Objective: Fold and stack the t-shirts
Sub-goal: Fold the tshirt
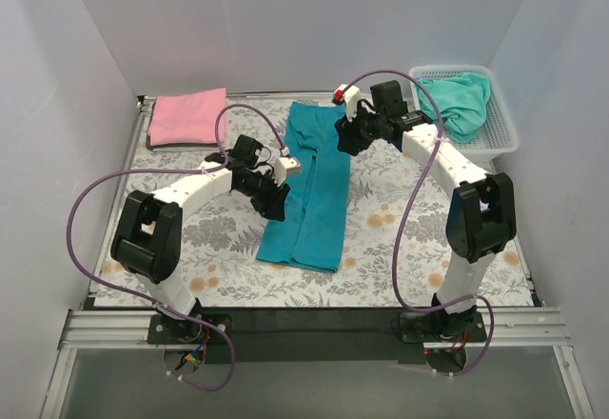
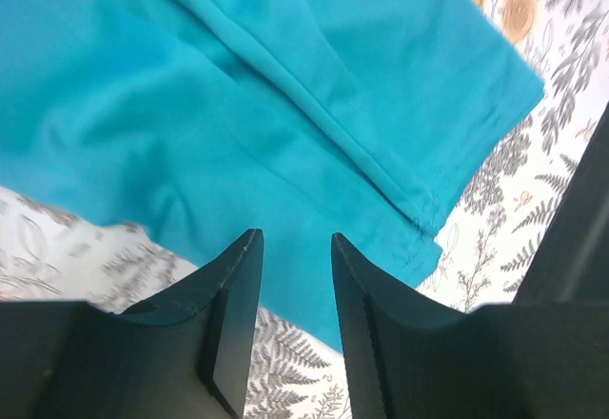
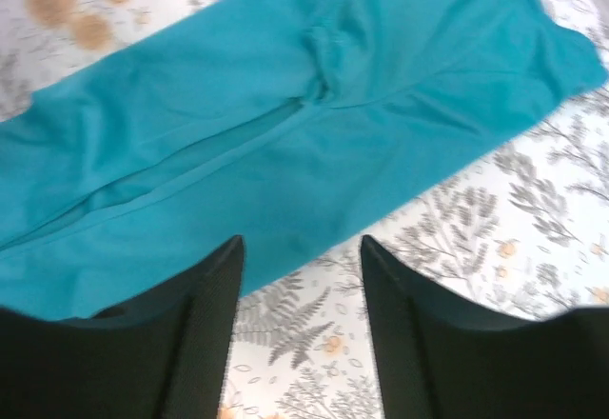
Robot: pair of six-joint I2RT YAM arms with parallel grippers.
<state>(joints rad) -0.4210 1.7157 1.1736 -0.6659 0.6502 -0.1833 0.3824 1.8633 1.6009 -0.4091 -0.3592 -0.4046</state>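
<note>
The deep teal-blue t-shirt point(image 1: 312, 186) lies in the middle of the table, folded lengthwise into a long strip. It also shows in the left wrist view point(image 2: 285, 95) and the right wrist view point(image 3: 285, 143). My left gripper point(image 1: 275, 204) is at the strip's left edge near its lower half, open and empty point(image 2: 295, 236). My right gripper point(image 1: 344, 139) is at the strip's right edge near its far half, open and empty point(image 3: 301, 240). The pink t-shirt point(image 1: 187, 117) lies folded at the back left. The aqua-green t-shirt point(image 1: 460, 101) is bunched in the white basket point(image 1: 504, 133).
The grey floral table covering point(image 1: 400, 238) spreads under everything. The white mesh basket stands at the back right corner. White walls close in the back and both sides. The arm bases sit on the black rail at the near edge.
</note>
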